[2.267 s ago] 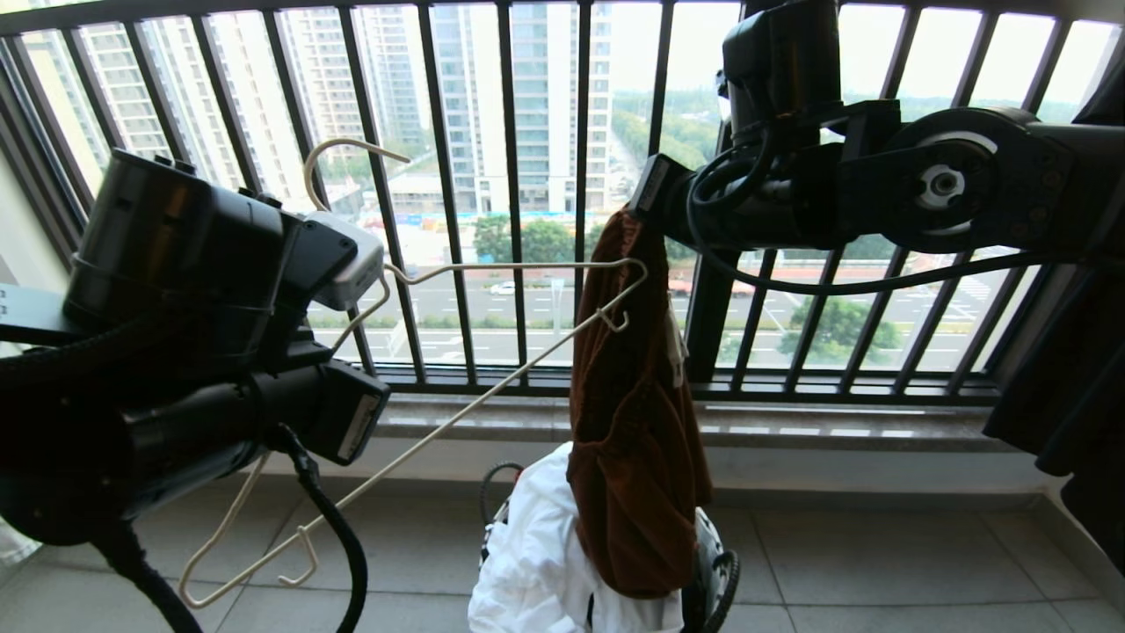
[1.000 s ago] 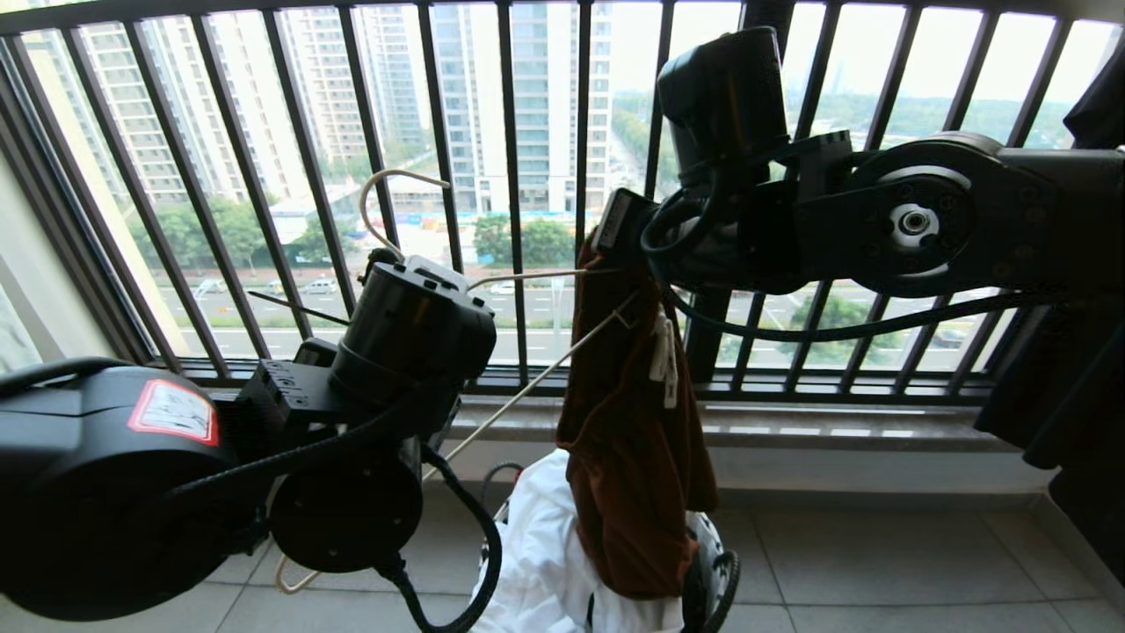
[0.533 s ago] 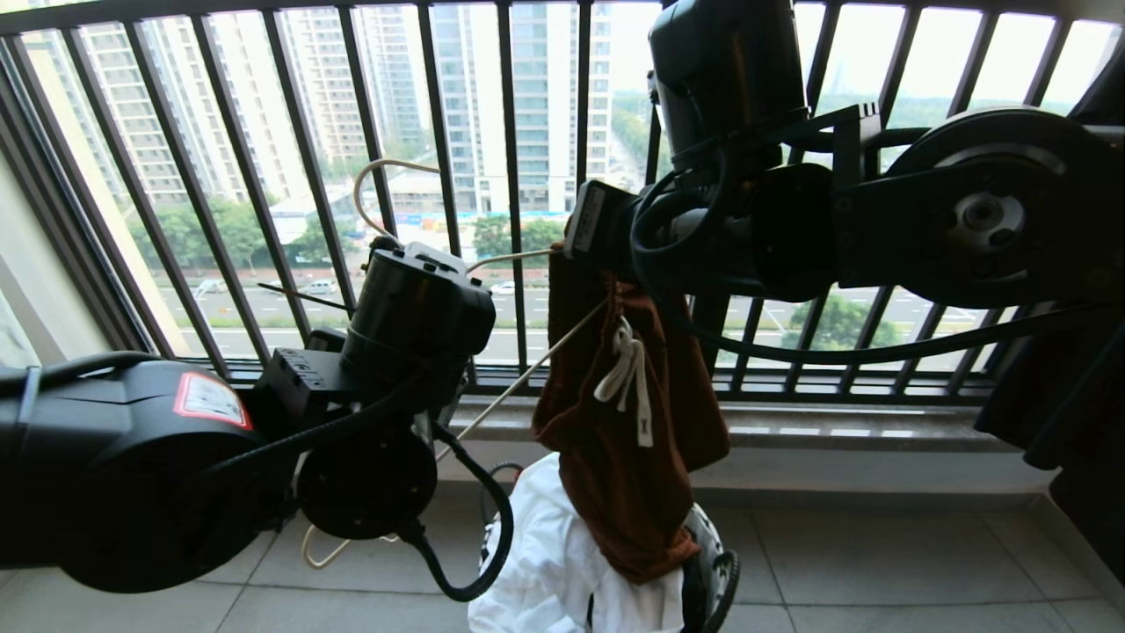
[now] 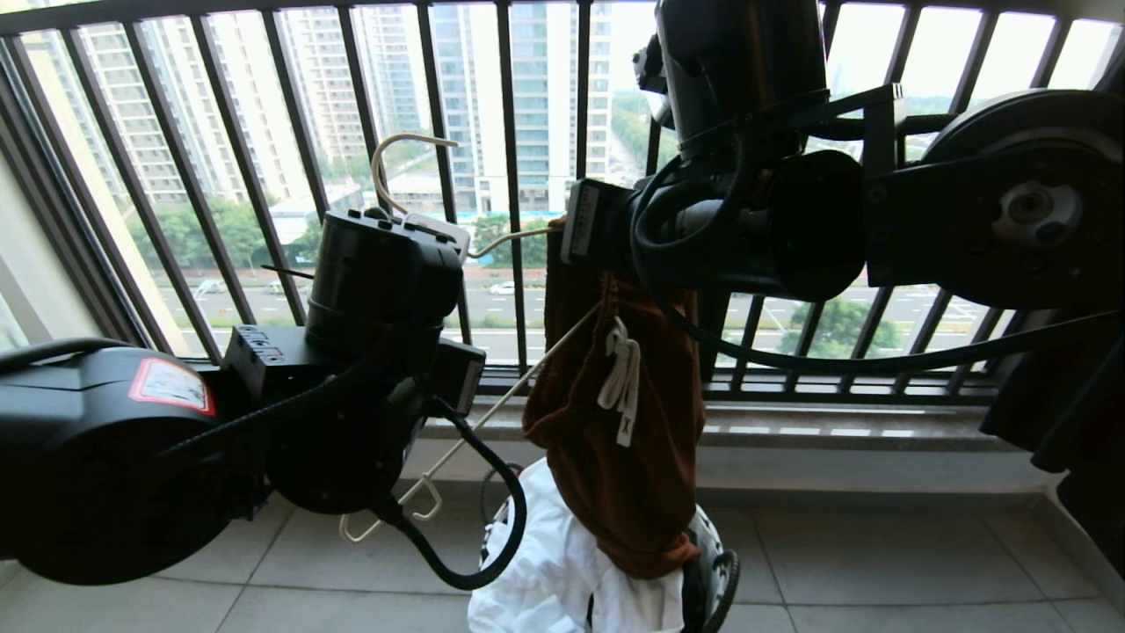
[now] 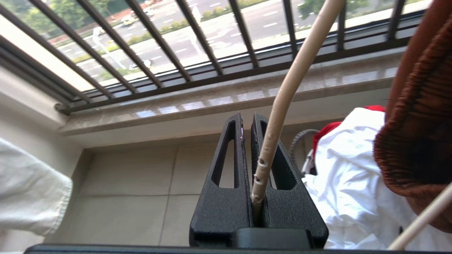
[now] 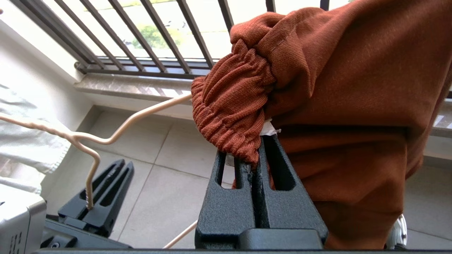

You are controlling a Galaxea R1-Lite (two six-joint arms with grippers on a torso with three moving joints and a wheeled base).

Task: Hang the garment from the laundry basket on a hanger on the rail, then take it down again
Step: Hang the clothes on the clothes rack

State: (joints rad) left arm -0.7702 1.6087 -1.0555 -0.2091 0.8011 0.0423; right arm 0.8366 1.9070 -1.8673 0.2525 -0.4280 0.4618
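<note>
Above basket (image 4: 716, 571), shorts (image 4: 615, 422) were held by waistband in right gripper (image 6: 255, 155), jaws clamped on cloth, legs hanging free, likely so hanger could be threaded in. Left of shorts, hanger (image 4: 492, 413) was pinched at neck in closed left gripper (image 5: 247, 121), one arm reaching into waistband. Rail not seen.

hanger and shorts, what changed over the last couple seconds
The left gripper swung the hanger in, its far end now inside the shorts. The right gripper carried the shorts leftward and turned them, baring the drawstring. Both grips held throughout; the basket stayed put.
</note>
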